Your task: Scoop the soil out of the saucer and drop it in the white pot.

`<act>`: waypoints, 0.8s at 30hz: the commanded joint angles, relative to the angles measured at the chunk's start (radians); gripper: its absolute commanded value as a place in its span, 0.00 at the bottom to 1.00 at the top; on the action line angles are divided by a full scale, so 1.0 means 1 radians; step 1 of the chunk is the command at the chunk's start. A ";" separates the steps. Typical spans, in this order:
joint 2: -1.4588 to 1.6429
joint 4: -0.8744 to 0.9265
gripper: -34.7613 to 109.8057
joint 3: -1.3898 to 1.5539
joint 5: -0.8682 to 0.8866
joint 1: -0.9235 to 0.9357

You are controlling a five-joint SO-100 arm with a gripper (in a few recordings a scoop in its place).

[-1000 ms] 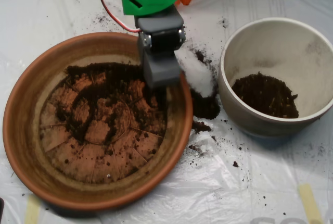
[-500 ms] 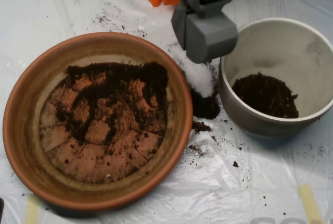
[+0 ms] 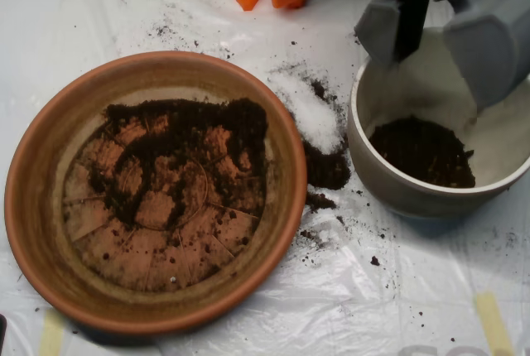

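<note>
Overhead view: the grey clamshell tool (image 3: 439, 29) hangs spread wide above the white pot (image 3: 389, 182), its two halves parted over the far rim and its top cut off by the frame edge. Soil (image 3: 422, 151) lies heaped in the pot below the tool; more soil (image 3: 178, 153) is strewn across the saucer (image 3: 50, 232) (well left of the tool). No readable writing shows on the plastic-covered tabletop (image 3: 373, 306).
</note>
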 commanded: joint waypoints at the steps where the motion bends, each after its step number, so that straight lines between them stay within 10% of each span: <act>1: 0.035 -0.015 0.52 0.012 0.000 0.009; 24: -0.055 -0.202 0.56 0.377 0.066 0.862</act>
